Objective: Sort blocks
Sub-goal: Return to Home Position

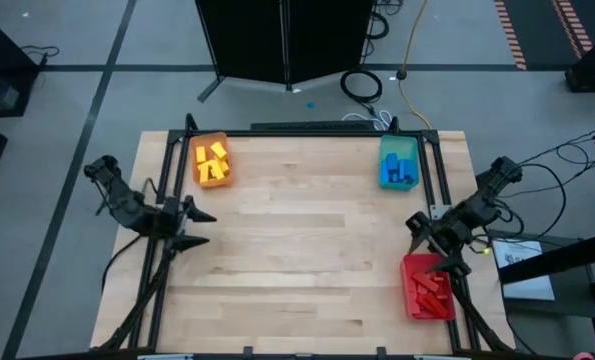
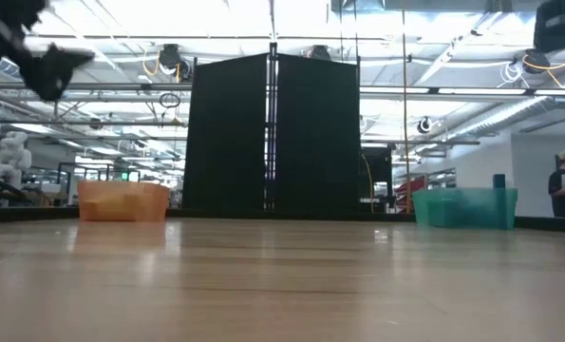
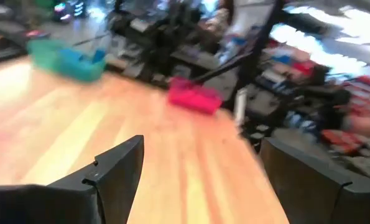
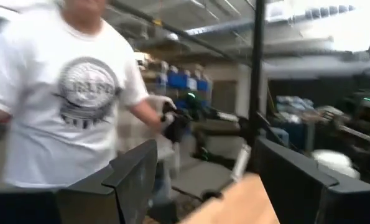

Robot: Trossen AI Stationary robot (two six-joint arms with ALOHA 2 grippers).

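All blocks I can see lie inside trays. Yellow blocks [image 1: 212, 161] fill the orange tray [image 1: 197, 170] at the far left. Blue blocks [image 1: 399, 172] sit in the teal tray [image 1: 397, 148] at the far right. Red blocks [image 1: 432, 292] lie in the red tray [image 1: 413, 270] at the near right. My left gripper [image 1: 201, 228] hovers open above the table's left edge and holds nothing. My right gripper [image 1: 429, 243] hovers open just beyond the red tray's far end, also with nothing in it.
A black metal frame [image 1: 307, 130] borders the table's far edge and sides. Bare wood [image 1: 307, 250] spans the middle between the trays. A person in a white T-shirt [image 4: 79, 93] stands beyond the table in the right wrist view. A dark partition [image 2: 273, 133] stands behind the far edge.
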